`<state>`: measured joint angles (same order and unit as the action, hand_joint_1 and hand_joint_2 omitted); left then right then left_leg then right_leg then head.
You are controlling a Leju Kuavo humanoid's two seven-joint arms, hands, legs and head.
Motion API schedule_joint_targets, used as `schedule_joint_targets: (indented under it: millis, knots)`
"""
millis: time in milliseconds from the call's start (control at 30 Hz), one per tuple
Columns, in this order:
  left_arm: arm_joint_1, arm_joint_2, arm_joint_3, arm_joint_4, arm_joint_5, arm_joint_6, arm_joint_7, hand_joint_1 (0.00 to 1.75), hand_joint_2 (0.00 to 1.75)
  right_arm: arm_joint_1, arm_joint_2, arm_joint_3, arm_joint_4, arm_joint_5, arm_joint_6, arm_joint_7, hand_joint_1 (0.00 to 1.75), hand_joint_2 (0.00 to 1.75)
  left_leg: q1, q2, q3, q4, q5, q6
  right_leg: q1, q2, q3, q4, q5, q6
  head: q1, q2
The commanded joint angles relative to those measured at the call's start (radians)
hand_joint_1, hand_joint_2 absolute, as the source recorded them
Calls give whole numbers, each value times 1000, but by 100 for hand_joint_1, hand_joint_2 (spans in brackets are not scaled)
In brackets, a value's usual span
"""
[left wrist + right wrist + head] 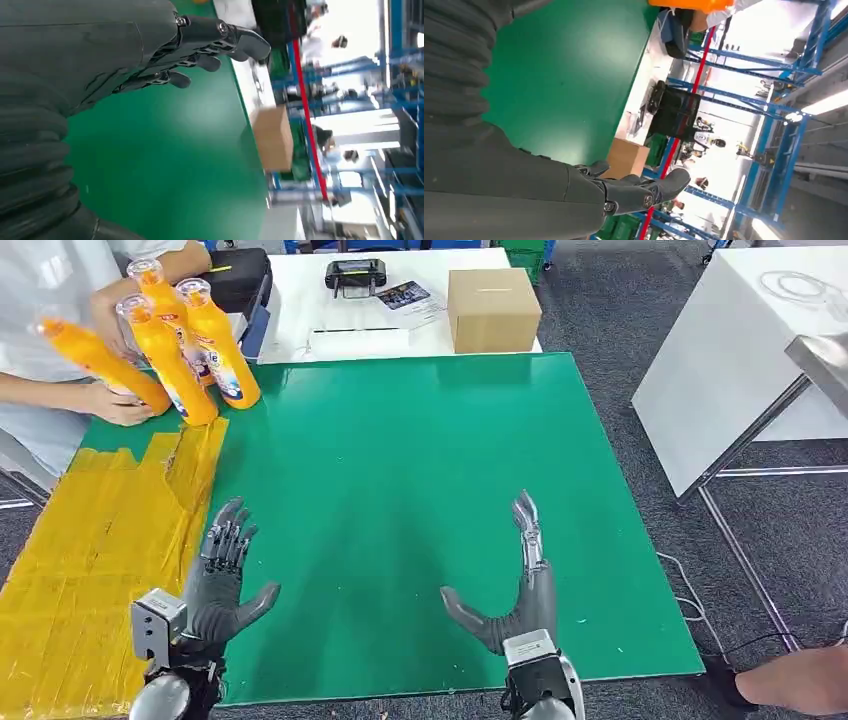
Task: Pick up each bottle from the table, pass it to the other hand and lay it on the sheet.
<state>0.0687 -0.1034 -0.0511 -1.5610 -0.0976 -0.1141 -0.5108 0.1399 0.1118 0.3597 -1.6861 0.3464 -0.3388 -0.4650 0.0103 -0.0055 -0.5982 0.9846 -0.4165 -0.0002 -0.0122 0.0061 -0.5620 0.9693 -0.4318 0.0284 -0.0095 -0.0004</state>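
Bottles, four orange ones, stood bunched at the far left corner of the green surface [400,490], all in a person's keeping. Three [190,345] stood near upright and touching, clear caps up; the fourth bottle [100,362] leaned hard over, long axis slanting away from the cluster, gripped low by the person's hand [115,405]. Another of the person's hands seemed to steady the upright group from behind.

Yellow sheet [100,550] ran down the left strip of the surface, from just below the bottles to the near edge. No bottle lay on it. That fits either bottles being set out for picking or bottles collected after laying; the scene did not settle which.

Left robot hand [222,575] hovered at the near edge, over the seam between sheet and green, fingers spread, holding nothing; the left wrist view showed its fingers [210,47] parted above bare green. Right robot hand [515,590] hovered near the middle of the near edge, fingers long and extended, thumb out, also holding nothing; its fingers [644,192] appeared the same in the right wrist view.

Key relation: bottles lay straight ahead and slightly left of the left robot hand, well apart, across the length of the sheet. Left was plainly nearer; right would need a long diagonal reach.

Beyond: cardboard box [493,308] on a white table.
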Motion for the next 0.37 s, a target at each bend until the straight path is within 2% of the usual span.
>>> schedule_joint_targets:
  millis: [33,233,300,333,367]
  knots:
    - [2,14,-76,7,47,-58,12,0,175,2,4,-31,8,3,5,7,0,175,0,0,3,-1,-1,0,0,-1,3,-1,-1,-1,0,0]
    - [9,-29,-196,-16,24,-74,14,0,175,101,-23,-50,-57,9,-8,1,0,175,0,-4,2,0,-1,1,0,-4,4,-1,-2,0,0,0]
    - [-19,-34,-231,0,15,-47,21,0,175,113,-23,-62,-65,12,8,-3,0,175,1,-7,7,1,-4,1,1,-8,11,-2,-6,-1,0,0]
    - [-20,-34,-232,0,16,-47,21,0,175,113,-23,-62,-65,12,9,-3,0,175,0,-5,2,0,-1,1,0,-6,4,-1,-2,0,0,0]
    - [-26,-28,-236,5,21,-41,21,0,175,107,-19,-62,-60,17,11,-3,0,0,1,-5,4,1,-2,1,1,-6,7,-1,-3,0,0,0]
